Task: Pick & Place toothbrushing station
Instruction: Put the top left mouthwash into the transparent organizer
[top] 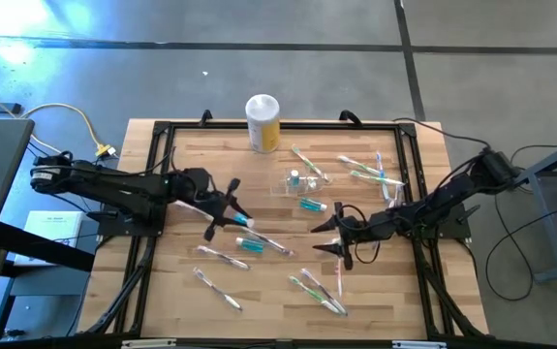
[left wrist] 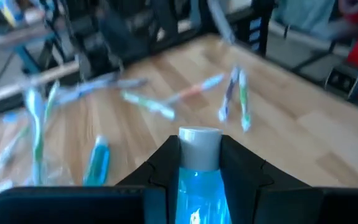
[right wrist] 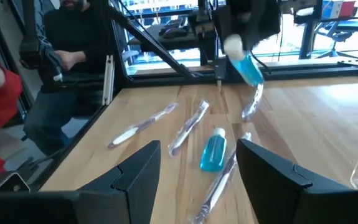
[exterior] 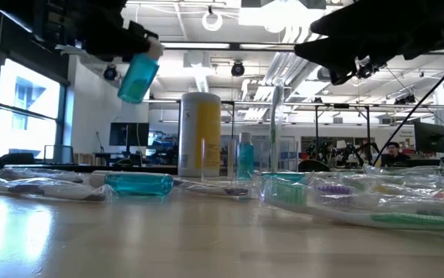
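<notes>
Left wrist view shows the left gripper (left wrist: 198, 180) clamped on a small blue bottle (left wrist: 197, 186) with a white cap, held above the table (top: 162, 291); in the low view that bottle (exterior: 138, 76) hangs tilted, clear of the wood. Another blue bottle (top: 251, 246) lies just beside and below this gripper, among wrapped toothbrushes (top: 222, 291). The right gripper (top: 335, 237) hovers with fingers spread, holding nothing. The clear station (top: 299, 181) stands ahead of it, towards the table's far edge, near the yellow canister (top: 263, 123).
</notes>
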